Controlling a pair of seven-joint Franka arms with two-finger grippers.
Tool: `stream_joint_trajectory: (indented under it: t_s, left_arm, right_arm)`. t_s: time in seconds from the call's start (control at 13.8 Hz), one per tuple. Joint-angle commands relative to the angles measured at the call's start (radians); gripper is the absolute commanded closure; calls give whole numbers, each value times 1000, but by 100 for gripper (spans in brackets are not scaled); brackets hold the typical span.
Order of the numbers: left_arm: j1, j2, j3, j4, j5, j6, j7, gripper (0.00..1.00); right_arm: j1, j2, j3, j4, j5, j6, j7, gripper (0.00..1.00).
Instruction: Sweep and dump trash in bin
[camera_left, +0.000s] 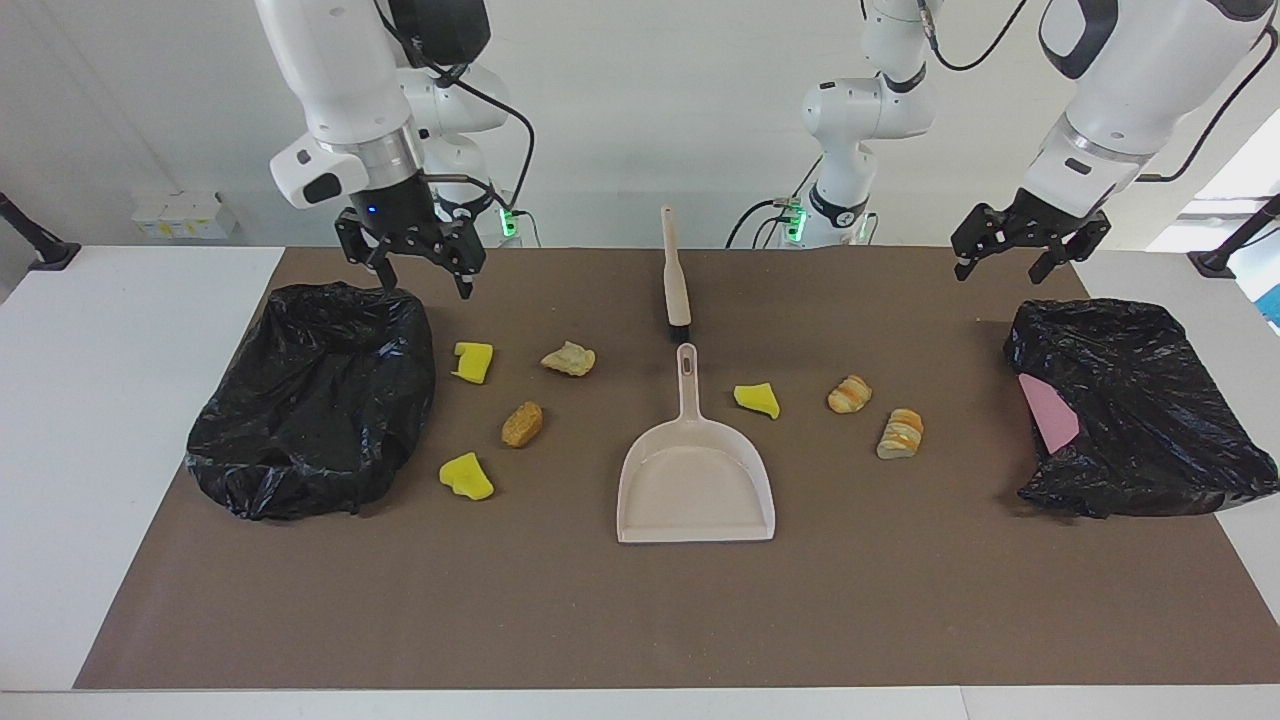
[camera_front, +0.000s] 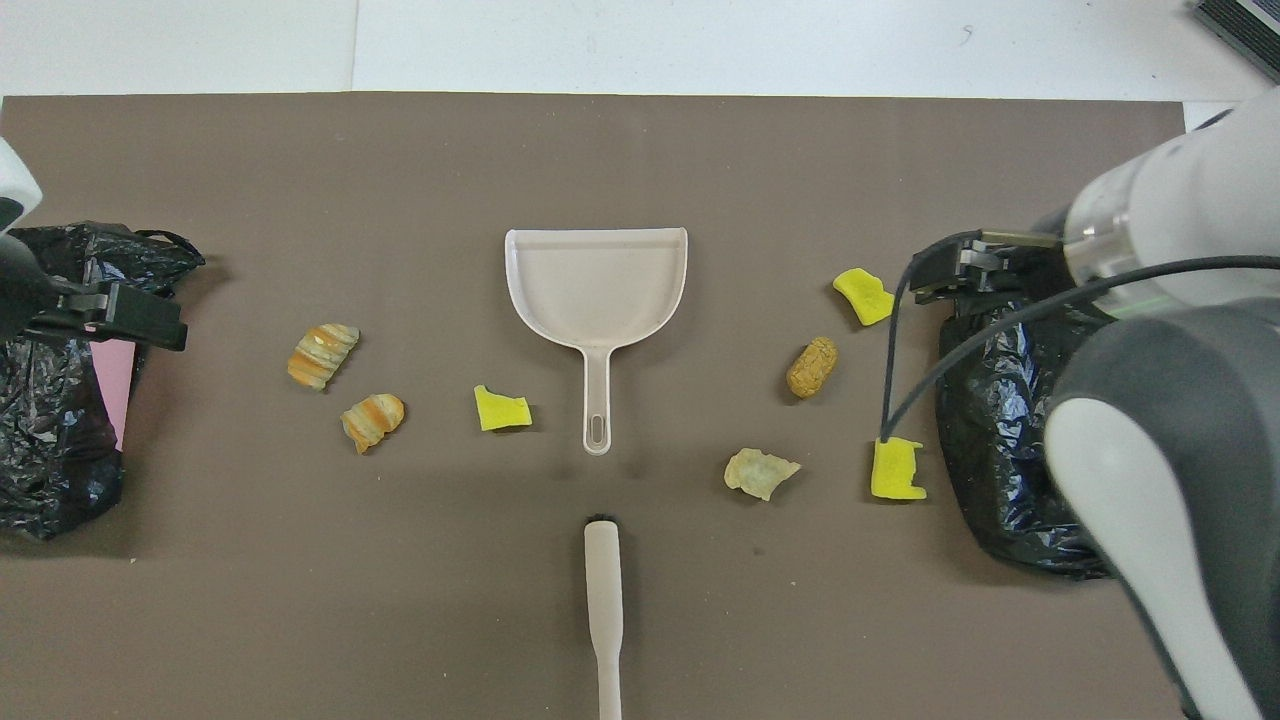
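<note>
Both grippers open, empty: right gripper (camera_left: 419, 268) over a bin bag (camera_left: 310, 400), left gripper (camera_left: 1027, 248) waiting. Brush (camera_left: 675, 275) untouched. Risk: a hasty sweep scatters the trash (camera_left: 522, 424) past the dustpan (camera_left: 695, 480).

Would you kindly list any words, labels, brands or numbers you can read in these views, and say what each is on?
None can be read. The dustpan, brush, bin bags and trash pieces show no print. The small white boxes by the wall carry yellow marks too small to read.

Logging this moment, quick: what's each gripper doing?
Left gripper: open, empty, up near a bin bag.
Right gripper: open, empty, over the other bag's edge.
</note>
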Motion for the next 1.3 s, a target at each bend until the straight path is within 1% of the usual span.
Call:
stream_joint_trajectory:
  t_s: [0.0, 0.07, 0.14, 0.36, 0.43, 0.51, 0.65, 0.72, 0.87, 1.01, 1.09, 1.23]
  left_arm:
    - [-43, -62, 4, -97, -35, 32, 5, 0]
    - [-67, -81, 6, -158, -48, 85, 4, 0]
    - [-84, -116, 4, -242, -50, 147, 2, 0]
    - [-150, -281, 3, -566, -76, 367, 1, 0]
    - [-155, -317, 3, -638, -84, 408, 2, 0]
    - [-184, -332, 3, -686, -93, 426, 2, 0]
    - [-224, -340, 3, -743, -96, 445, 1, 0]
    - [-259, -346, 3, -784, -101, 474, -2, 0]
    - [-326, -375, 3, -901, -102, 569, -11, 0]
    - [-401, -400, 3, -976, -102, 598, -27, 0]
    - [-452, -401, 3, -1002, -104, 624, -71, 0]
    - [-553, -401, 3, -1073, -104, 734, -170, 0]
  right_arm:
    - [71, 73, 1, 21, -29, 65, 56, 0]
    - [103, 105, 1, 40, -29, 78, 72, 0]
    - [130, 141, 1, 59, -31, 89, 98, 0]
    - [206, 221, 1, 119, -31, 110, 165, 0]
    - [227, 236, 1, 129, -31, 115, 178, 0]
    - [235, 247, 2, 127, -29, 134, 187, 0]
    - [291, 282, -1, 129, -34, 153, 191, 0]
    - [302, 296, 1, 127, -37, 167, 195, 0]
    - [344, 333, -2, 130, -38, 184, 205, 0]
    - [385, 374, -2, 133, -63, 216, 250, 0]
    - [411, 406, -1, 150, -75, 234, 280, 0]
    - [424, 443, 2, 156, -81, 266, 293, 0]
